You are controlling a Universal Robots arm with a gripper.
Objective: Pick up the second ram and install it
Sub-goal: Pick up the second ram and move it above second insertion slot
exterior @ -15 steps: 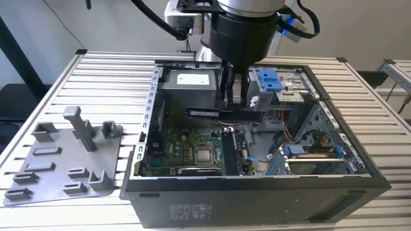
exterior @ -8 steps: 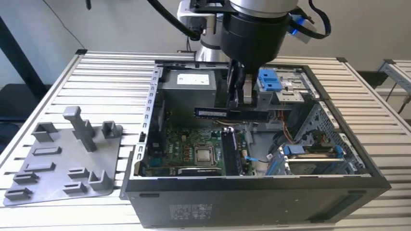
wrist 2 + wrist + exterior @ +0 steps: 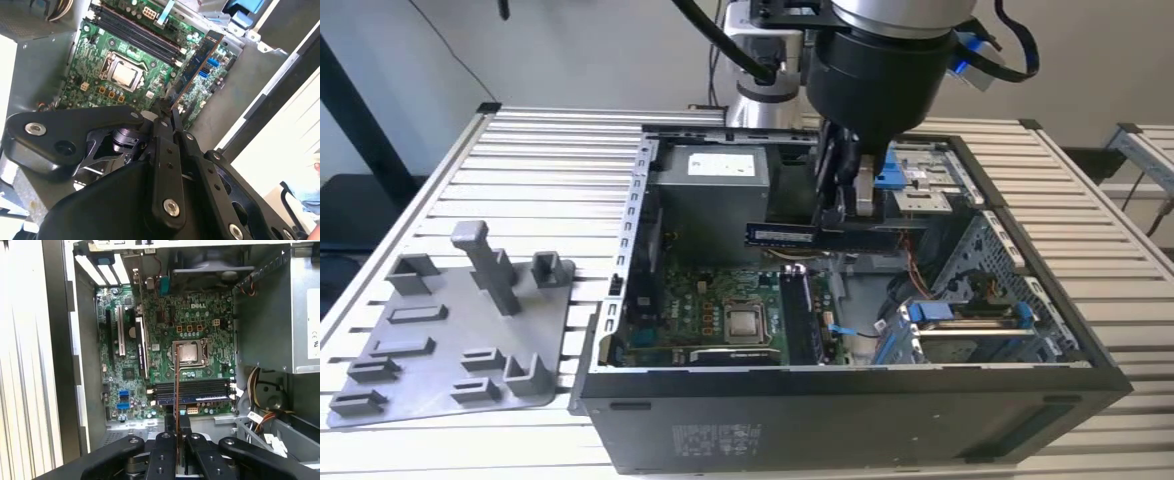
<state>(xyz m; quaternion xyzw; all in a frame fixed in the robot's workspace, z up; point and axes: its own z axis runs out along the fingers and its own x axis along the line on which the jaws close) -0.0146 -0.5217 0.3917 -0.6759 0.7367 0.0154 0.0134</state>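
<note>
Exterior view: the tool point(image 3: 837, 222) is pinching the ram point(image 3: 787, 235), which hangs level above the motherboard point(image 3: 707, 310) inside the open case point(image 3: 854, 385). In the first wrist view the stick shows edge-on and lies across the slots point(image 3: 192, 392) rather than along them. To my eye, it needs turning parallel to a free slot, notch matched, then a square descent and even pressure.

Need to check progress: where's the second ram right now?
In the exterior view the second ram is clamped level in the gripper, hanging over the motherboard inside the open computer case, not yet in a slot.
</note>
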